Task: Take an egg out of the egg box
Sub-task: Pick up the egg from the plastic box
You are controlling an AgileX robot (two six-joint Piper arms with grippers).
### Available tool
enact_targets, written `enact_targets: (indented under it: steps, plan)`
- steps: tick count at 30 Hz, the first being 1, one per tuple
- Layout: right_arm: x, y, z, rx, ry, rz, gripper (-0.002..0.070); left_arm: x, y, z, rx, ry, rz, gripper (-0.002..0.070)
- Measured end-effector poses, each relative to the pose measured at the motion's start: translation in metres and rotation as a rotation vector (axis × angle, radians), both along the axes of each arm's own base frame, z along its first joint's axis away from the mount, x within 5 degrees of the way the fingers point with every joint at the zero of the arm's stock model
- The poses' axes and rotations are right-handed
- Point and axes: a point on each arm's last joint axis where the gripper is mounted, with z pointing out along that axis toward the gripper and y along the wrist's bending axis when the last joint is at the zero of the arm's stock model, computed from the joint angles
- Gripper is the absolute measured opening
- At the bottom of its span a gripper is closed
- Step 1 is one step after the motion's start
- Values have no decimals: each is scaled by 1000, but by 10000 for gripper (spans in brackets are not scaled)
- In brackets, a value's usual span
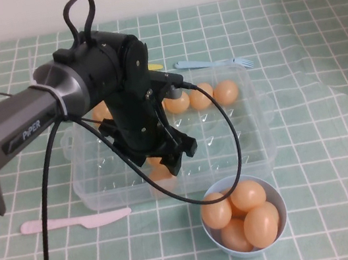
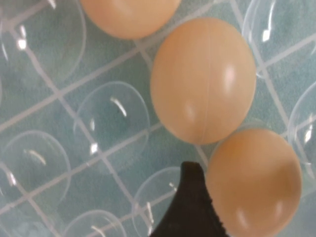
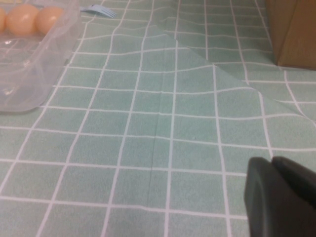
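Clear plastic forms the egg box (image 1: 257, 149), which sits mid-table on a green checked cloth (image 1: 336, 143). The left gripper (image 1: 169, 161) is lowered into the box near its front wall, over an egg (image 1: 161, 172) that is only partly seen beneath it. In the left wrist view, one dark fingertip (image 2: 190, 207) is shown just beside an egg (image 2: 254, 185), with a second egg (image 2: 202, 79) next to it and empty cups around; whether the fingertip touches cannot be judged. The jaws are apart, but whether they are clamped on anything cannot be told, since only one finger is shown and the wrist body blocks the high view. Three more eggs are seen along the far row (image 1: 202, 96), and another is partly hidden behind the arm. A blue bowl (image 1: 211, 234) in front of the box holds at least five eggs. No egg is seen lifted clear, so the current removal is judged to be at the reach or grasp stage; closing, lifting and carrying out are left. The right gripper (image 3: 281, 197) is absent from the high view; it hangs low over bare cloth, well apart from the box, and is cut off by the frame edge, but it is shut on nothing. A pink knife (image 1: 76, 221) and a blue fork (image 1: 216, 63) lie outside the box.
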Motion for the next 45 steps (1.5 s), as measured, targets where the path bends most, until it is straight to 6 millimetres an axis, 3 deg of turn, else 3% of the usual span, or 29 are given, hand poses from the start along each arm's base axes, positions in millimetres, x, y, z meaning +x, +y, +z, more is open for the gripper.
enact_targets:
  steps: [22, 32, 45]
  plan:
    - [0, 0, 0, 0, 0, 0, -16, -4, 2, -1, 12, 49, 64, 477]
    - [0, 0, 0, 0, 0, 0, -16, 0, -1, -16, 26, 72, 65, 477]
    - [0, 0, 0, 0, 0, 0, -17, 1, -2, -16, 16, 56, 65, 447]
